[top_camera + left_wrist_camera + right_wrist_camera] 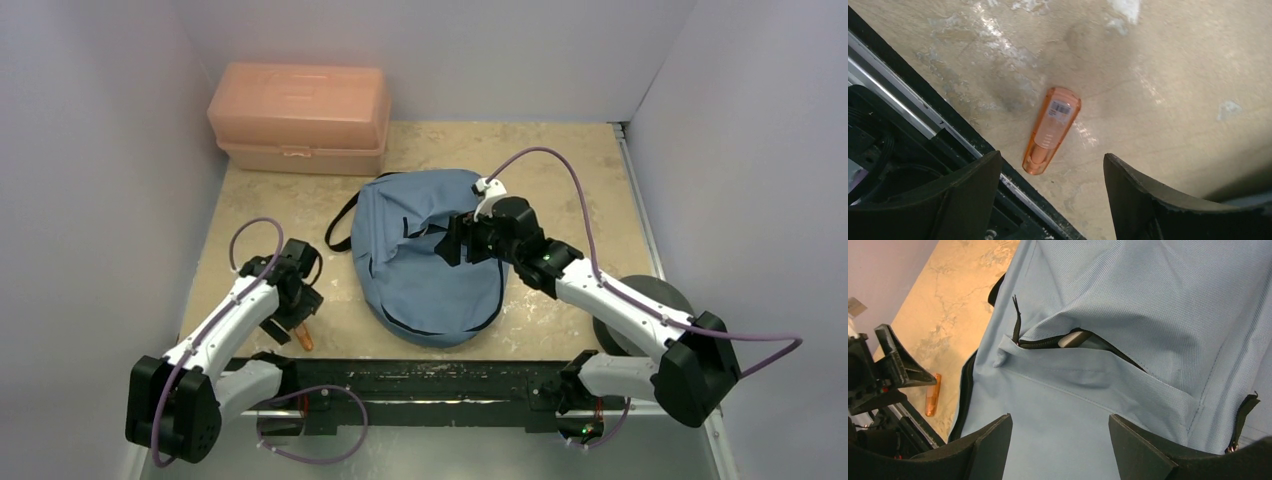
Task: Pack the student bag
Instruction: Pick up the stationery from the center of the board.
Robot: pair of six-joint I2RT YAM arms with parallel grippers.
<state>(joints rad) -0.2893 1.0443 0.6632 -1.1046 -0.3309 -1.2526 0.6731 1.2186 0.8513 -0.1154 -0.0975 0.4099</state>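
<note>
The left gripper (1050, 159) hangs with jaws apart above an orange plastic stick (1052, 129) lying on the bench (1173, 75). The student bag (425, 265) lies mid-bench, its front pocket (1088, 375) partly unzipped. Over it, the right gripper (1060, 420) is spread wide, holding nothing.

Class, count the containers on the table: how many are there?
2. The blue bag lies mid-table, beneath the right gripper. The pink box stands shut at the far left corner. Smaller ones could lie hidden under the bag.
</note>
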